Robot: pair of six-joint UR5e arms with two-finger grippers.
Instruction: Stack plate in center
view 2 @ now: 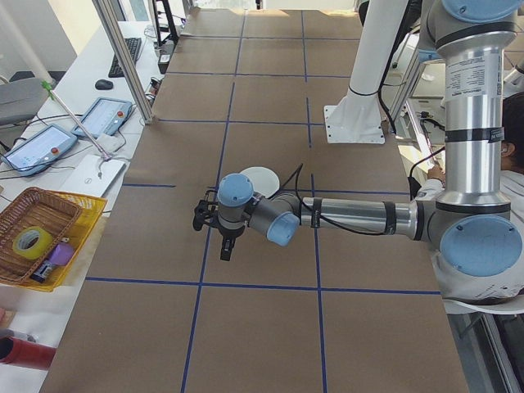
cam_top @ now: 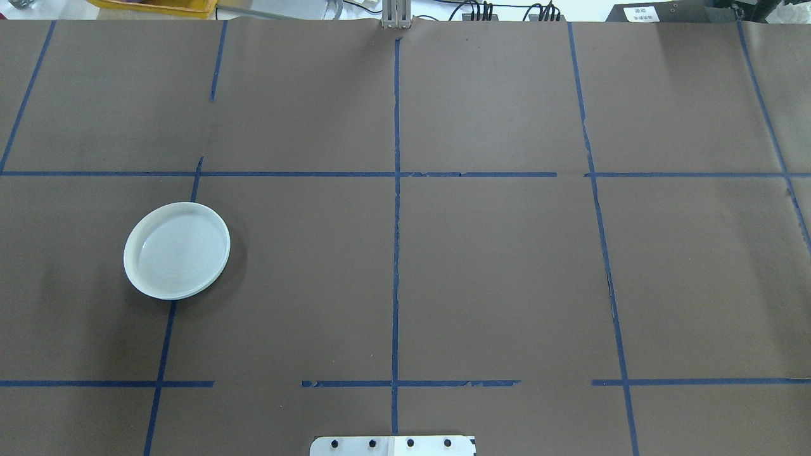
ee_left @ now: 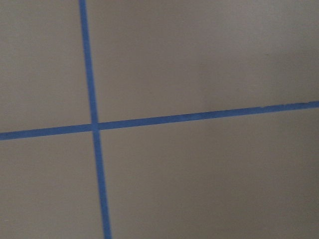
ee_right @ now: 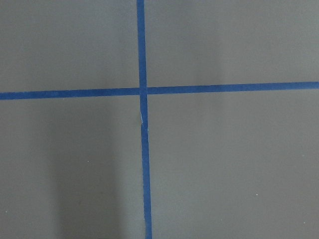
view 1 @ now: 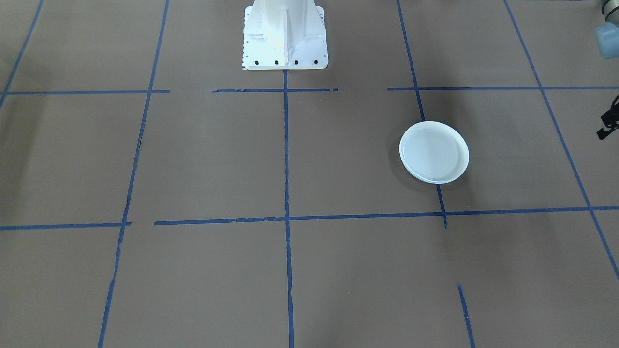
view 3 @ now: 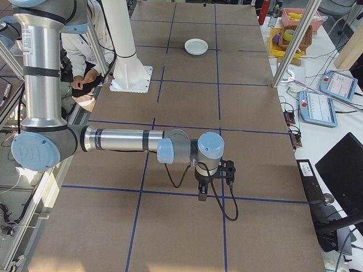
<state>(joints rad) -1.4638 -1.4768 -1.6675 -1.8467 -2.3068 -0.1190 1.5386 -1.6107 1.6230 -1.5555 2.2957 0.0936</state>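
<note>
A white plate (cam_top: 177,251) lies flat on the brown paper-covered table (cam_top: 494,272), over a blue tape line (cam_top: 396,240) in the half toward the table's left end, apparently atop another plate whose rim shows beneath. The left gripper (view 2: 227,239) hangs over the table nearer that end, apart from the plate; the right gripper (view 3: 202,187) hangs toward the opposite end. Whether either gripper's fingers are spread or pressed together cannot be told. Both wrist cameras show only crossing tape lines.
</note>
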